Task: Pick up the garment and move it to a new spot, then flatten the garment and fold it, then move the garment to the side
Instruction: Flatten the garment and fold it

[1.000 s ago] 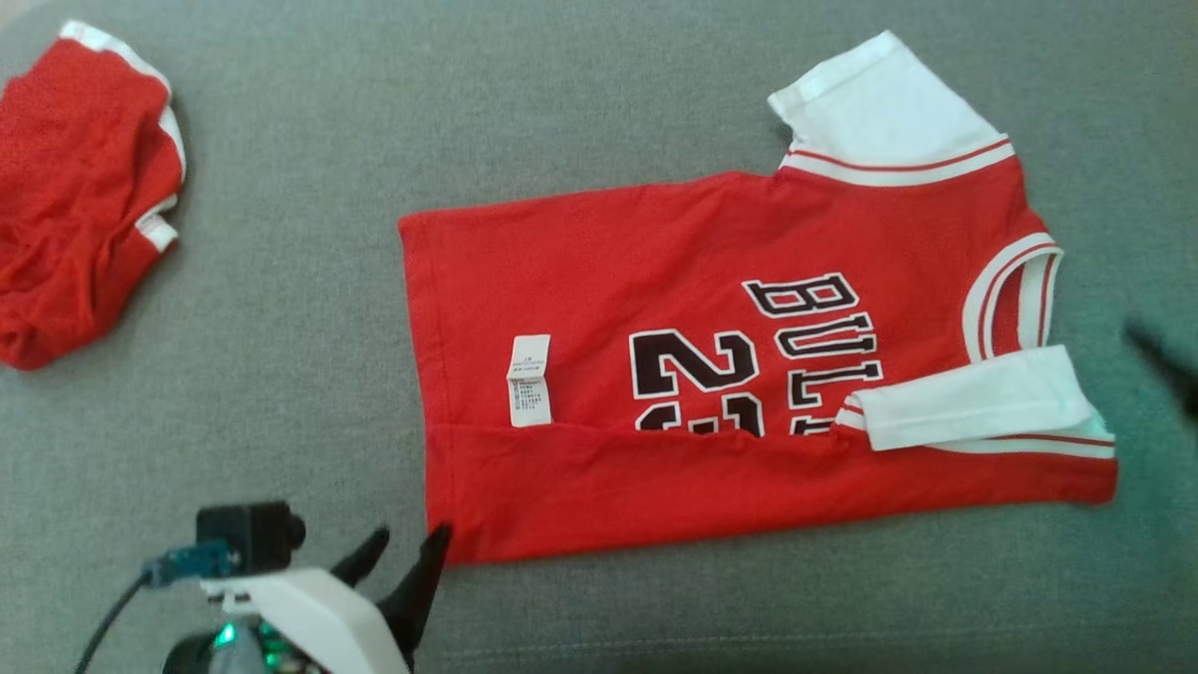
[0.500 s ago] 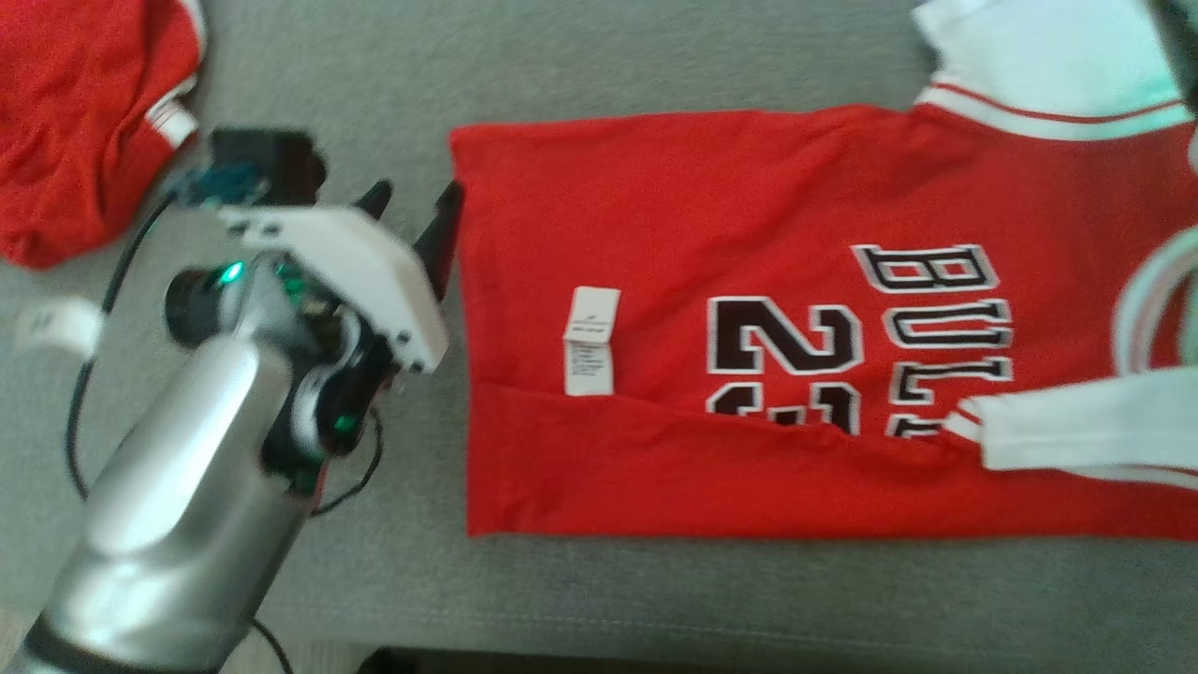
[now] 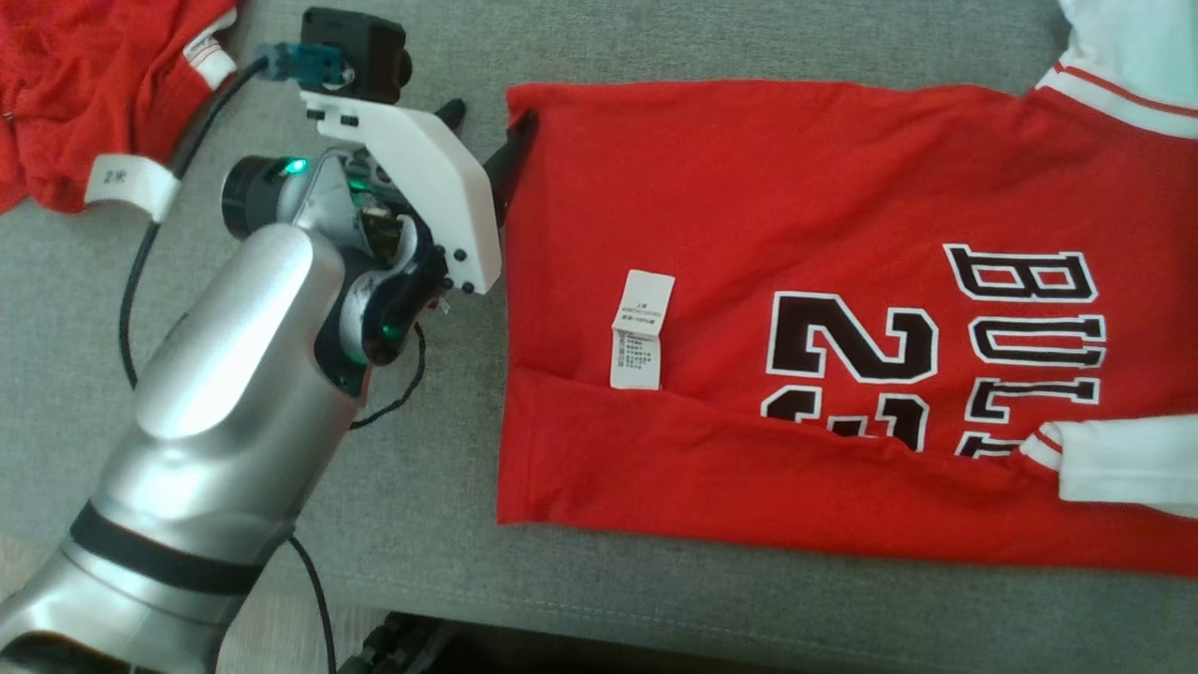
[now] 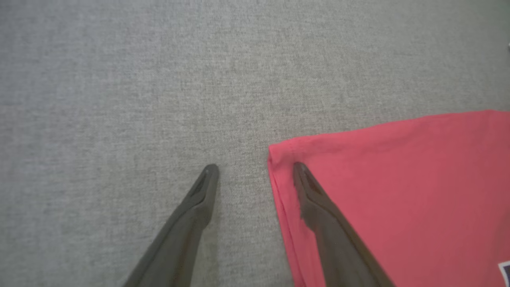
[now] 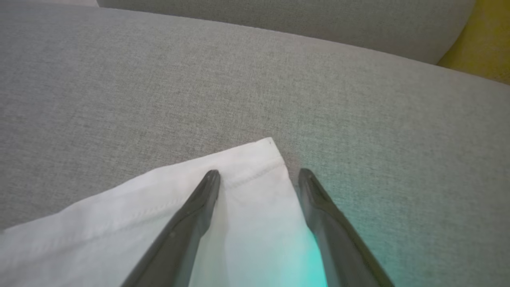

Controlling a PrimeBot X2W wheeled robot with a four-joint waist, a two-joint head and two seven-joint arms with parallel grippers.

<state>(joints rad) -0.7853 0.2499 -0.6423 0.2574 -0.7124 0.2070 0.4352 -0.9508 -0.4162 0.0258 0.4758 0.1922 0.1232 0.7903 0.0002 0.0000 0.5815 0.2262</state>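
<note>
The red jersey (image 3: 749,234) lies flat on the grey cushion (image 3: 655,37), across the centre and right of the head view, with its lower strip folded up over the print. The left gripper (image 3: 489,117) stands with its jaws apart at the jersey's upper left corner. In the left wrist view it (image 4: 255,167) straddles the hem, one finger over red cloth and one over bare cushion. The right gripper (image 5: 259,172) is spread too, above the corner of the white sleeve (image 5: 247,199). Whether any tip touches the cloth I cannot tell.

The likely trouble is the pinch. The cloth is thin and flat on a soft seat, so a shallow closing may slide off the edge, and a deep one may nip the cushion cover as well. If one corner catches and the other misses, the lift probably skews the jersey and spills the folded strip open. The left arm's cable (image 3: 131,290) runs close to the second red garment (image 3: 56,84) at the upper left and may snag it
</note>
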